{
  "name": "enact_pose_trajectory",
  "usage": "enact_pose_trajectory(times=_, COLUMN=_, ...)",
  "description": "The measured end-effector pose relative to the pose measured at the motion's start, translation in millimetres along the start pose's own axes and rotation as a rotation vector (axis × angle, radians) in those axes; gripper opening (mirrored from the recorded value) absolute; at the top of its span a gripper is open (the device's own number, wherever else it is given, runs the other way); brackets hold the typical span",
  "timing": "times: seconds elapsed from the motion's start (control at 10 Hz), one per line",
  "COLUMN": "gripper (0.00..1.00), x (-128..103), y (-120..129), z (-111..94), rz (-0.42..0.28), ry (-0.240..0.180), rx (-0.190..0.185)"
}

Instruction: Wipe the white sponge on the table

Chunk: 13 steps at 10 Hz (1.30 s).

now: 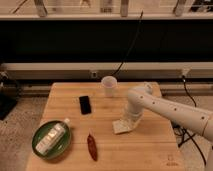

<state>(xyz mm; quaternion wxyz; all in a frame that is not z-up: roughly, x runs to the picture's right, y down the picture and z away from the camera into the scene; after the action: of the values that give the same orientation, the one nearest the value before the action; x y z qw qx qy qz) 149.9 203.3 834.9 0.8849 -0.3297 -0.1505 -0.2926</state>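
The white sponge (121, 126) lies flat on the light wooden table (105, 150), right of centre. My white arm reaches in from the right and bends down over it. My gripper (131, 118) is at the sponge's upper right edge, touching or pressing on it. The sponge's far corner is hidden under the gripper.
A white cup (109, 85) stands at the table's back, to the left of the arm's elbow. A black phone (85, 104) lies left of centre. A green plate (51, 140) with a white bottle-like object (52, 137) is at the front left. A red chili-like object (92, 146) lies at the front centre.
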Motion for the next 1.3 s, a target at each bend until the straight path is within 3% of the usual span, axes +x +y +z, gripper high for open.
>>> enact_pose_trajectory(times=0.2, gripper=0.00, x=7.2, y=4.3, z=-0.3, rz=0.031, ry=0.019, rx=-0.011)
enact_pose_trajectory(times=0.6, gripper=0.00, x=46.2, y=26.5, z=-5.7, rz=0.112, ry=0.090, rx=-0.047)
enact_pose_trajectory(times=0.8, gripper=0.00, x=55.7, y=23.8, z=-6.9, rz=0.129, ry=0.118, rx=-0.055)
enact_pose_trajectory(times=1.3, gripper=0.00, x=51.3, y=1.5, z=-5.5, rz=0.118, ry=0.118, rx=-0.033)
